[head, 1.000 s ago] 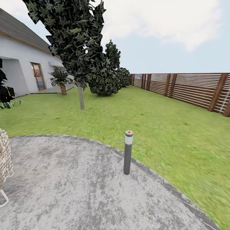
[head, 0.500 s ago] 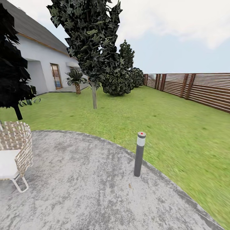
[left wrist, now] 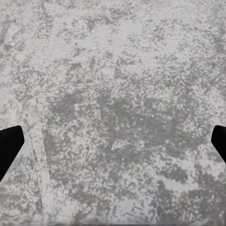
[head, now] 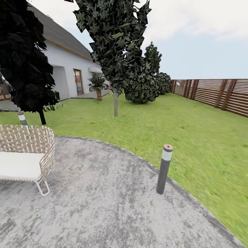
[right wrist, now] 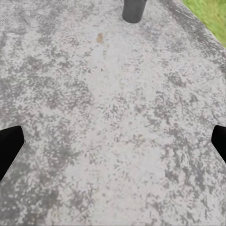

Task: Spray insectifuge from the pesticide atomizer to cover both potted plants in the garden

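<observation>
I am in the garden, on the round grey patio (head: 103, 193) beside the green lawn (head: 193, 137). The pesticide atomizer and the potted plants are out of view. In the left wrist view my left gripper (left wrist: 113, 146) hangs open over bare patio stone, its dark fingertips (left wrist: 9, 146) far apart at the picture's edges. My right gripper (right wrist: 113, 146) is open in the same way over the patio, nothing between its fingers. Past it stand the foot of the grey bollard lamp (right wrist: 133, 10) and a strip of lawn (right wrist: 209, 14).
The grey bollard lamp (head: 164, 170) with a red dot stands at the patio's right edge. A wicker chair (head: 26, 155) sits at the left. Trees (head: 115, 103), a dark tree (head: 24, 62), a white house (head: 69, 69) and a slatted fence (head: 220, 93) lie beyond.
The head view has swung to the left: the bollard lamp and fence slide right in the picture, and the wicker chair and dark tree come further into view.
</observation>
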Controlling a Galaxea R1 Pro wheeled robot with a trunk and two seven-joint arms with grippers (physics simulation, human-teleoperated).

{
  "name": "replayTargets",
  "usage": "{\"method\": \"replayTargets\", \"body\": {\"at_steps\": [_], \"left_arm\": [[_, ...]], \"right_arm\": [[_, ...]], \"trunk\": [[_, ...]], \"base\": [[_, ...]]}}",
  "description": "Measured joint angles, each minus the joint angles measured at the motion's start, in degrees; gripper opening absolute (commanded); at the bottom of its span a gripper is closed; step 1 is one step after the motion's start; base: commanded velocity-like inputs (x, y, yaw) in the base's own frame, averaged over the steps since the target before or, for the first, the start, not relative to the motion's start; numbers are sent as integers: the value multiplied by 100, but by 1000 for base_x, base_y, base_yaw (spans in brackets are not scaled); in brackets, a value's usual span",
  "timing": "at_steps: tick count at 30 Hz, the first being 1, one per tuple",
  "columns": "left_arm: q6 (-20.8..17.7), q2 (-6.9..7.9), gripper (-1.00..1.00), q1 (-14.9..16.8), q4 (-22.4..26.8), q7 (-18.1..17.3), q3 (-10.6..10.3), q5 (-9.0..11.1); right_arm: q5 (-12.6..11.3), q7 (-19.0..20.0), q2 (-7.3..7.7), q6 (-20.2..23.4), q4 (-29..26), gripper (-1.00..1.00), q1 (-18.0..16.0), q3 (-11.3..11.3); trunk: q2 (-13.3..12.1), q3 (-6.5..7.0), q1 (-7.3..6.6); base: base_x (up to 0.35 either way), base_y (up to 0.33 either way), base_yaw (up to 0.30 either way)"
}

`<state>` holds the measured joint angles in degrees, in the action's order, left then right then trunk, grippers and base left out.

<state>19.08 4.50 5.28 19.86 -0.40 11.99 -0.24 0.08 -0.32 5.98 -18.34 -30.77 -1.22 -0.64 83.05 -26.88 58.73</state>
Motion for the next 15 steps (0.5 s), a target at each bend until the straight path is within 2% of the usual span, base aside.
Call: {"method": "replayTargets", "body": {"at_steps": [15], "left_arm": [[-4, -14, 100, 2, -1, 1, 0, 0]], "right_arm": [[-8, 0, 0, -4, 0, 100, 0, 7]], "trunk": [[0, -79, 0]], "base": [[0, 0, 234]]}}
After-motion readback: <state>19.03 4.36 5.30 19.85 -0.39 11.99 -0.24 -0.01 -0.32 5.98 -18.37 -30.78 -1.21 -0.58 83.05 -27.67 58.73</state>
